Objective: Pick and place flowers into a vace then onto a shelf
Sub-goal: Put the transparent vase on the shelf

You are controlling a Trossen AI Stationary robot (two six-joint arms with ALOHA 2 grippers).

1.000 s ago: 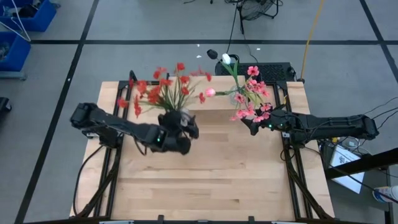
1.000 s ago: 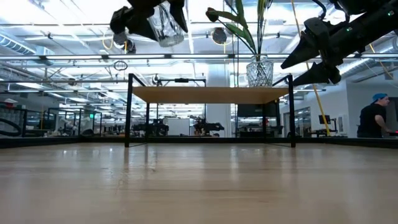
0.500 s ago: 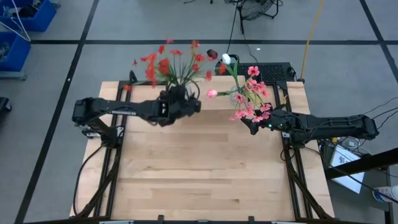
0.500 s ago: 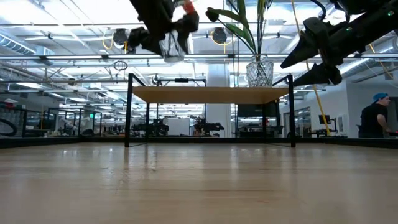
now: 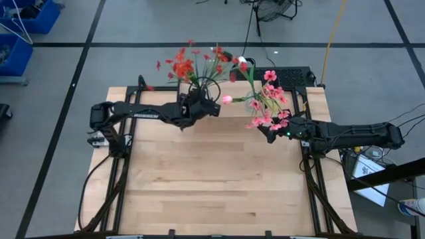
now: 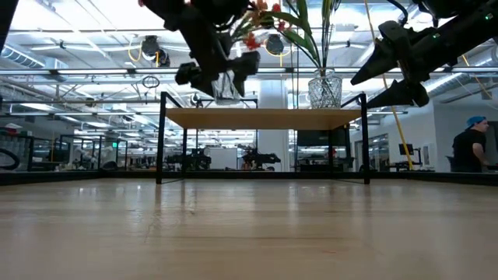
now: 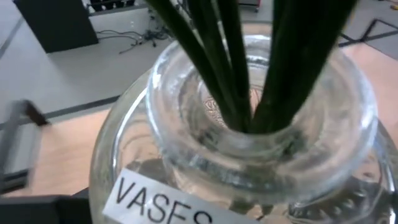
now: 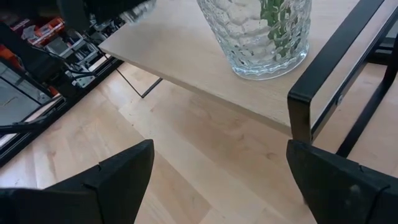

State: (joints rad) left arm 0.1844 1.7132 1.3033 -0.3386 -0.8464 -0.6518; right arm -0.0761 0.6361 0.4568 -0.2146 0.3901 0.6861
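My left pincer (image 6: 214, 74) grips the vase (image 6: 226, 84) of red flowers (image 5: 192, 63) above the shelf (image 6: 261, 118); a tilt risks toppling. Right pincer (image 8: 217, 174) wide.

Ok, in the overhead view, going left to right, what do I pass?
Left gripper holding the vase of red flowers, vase of pink flowers on the shelf, right gripper.

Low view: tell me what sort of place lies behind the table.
Probably a large open robotics lab or workshop: exposed ceiling pipes and strip lights, rows of equipment benches running far back, and a person working at the right edge.
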